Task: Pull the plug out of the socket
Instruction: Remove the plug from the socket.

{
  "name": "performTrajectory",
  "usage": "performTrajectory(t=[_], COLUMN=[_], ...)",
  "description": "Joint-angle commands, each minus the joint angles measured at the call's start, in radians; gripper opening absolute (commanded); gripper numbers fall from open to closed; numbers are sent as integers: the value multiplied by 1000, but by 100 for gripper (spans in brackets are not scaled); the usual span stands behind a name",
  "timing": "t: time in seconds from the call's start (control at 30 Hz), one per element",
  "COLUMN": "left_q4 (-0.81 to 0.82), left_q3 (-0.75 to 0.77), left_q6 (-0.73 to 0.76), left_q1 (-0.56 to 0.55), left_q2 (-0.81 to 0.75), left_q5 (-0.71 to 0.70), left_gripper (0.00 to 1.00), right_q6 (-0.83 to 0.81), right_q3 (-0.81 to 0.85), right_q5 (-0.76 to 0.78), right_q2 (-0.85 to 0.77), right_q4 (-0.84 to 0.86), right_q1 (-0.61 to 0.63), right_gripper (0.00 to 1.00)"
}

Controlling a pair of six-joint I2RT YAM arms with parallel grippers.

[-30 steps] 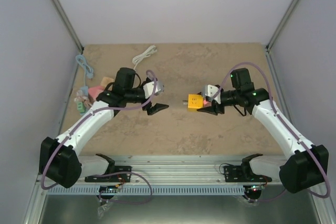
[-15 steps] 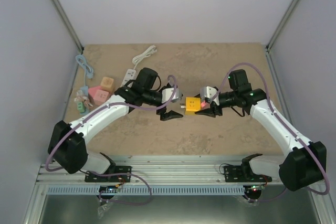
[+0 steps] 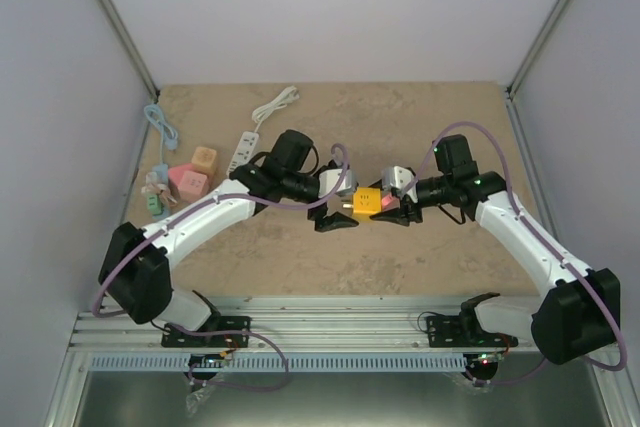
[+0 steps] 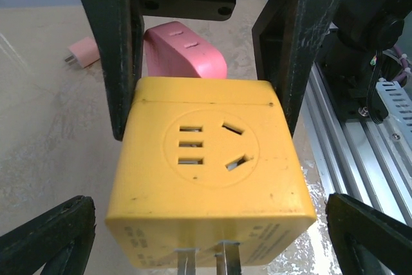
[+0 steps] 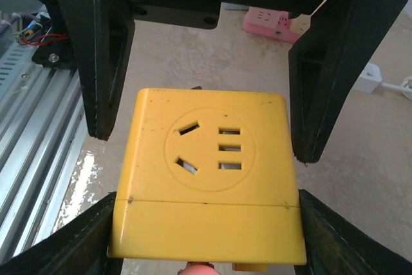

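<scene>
Nearest the left wrist camera, the left gripper point(image 4: 207, 230) stands spread wide, one finger at 9 o'clock and the other at 3 o'clock of the yellow socket cube point(image 4: 206, 159), touching neither side. The cube is held over the middle of the table point(image 3: 420, 127), its bare metal prongs point(image 4: 205, 263) pointing toward that gripper. Beyond, the right gripper point(image 5: 209, 196) pinches the cube's far end. The pink plug point(image 4: 187, 53) juts from the cube's back at 12 o'clock, between those fingers; whether they also bear on it cannot be told. The step in hand looks like a counter-grip: the left fingers should close squarely on the cube's flat sides, clear of the prongs, so the plug can be drawn straight out rather than levered sideways.
</scene>
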Motion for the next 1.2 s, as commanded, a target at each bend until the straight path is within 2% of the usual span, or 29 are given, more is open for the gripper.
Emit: performTrajectory(t=[0.0, 0.3, 0.6, 0.73, 0.83, 1.13, 1.17], left_q4=[20, 27, 48, 45, 44, 31, 32], left_q3=[22, 16, 14, 15, 12, 6, 7], left_q6=[-4, 10, -6, -3, 1, 17, 15], left_q1=[-16, -29, -41, -44, -46, -48, -48], left_q2=[18, 26, 27, 29, 28, 25, 24], left_q5=[-4, -12, -31, -34, -33, -23, -23], left_gripper=[100, 90, 89, 86, 81, 50, 47], right_q6=[15, 18, 20, 26, 28, 39, 41], right_q3=[-4, -22, -15, -10, -10, -17, -18], right_q5=[-59, -58, -88, -90, -91, -73, -70], right_q2=[-20, -44, -31, -31, -28, -37, -38], right_q4=[37, 48, 35, 35, 35, 52, 55], right_q1=[5, 4, 4, 4, 4, 1, 1], right_gripper=[1, 1, 1, 1, 1, 1, 5])
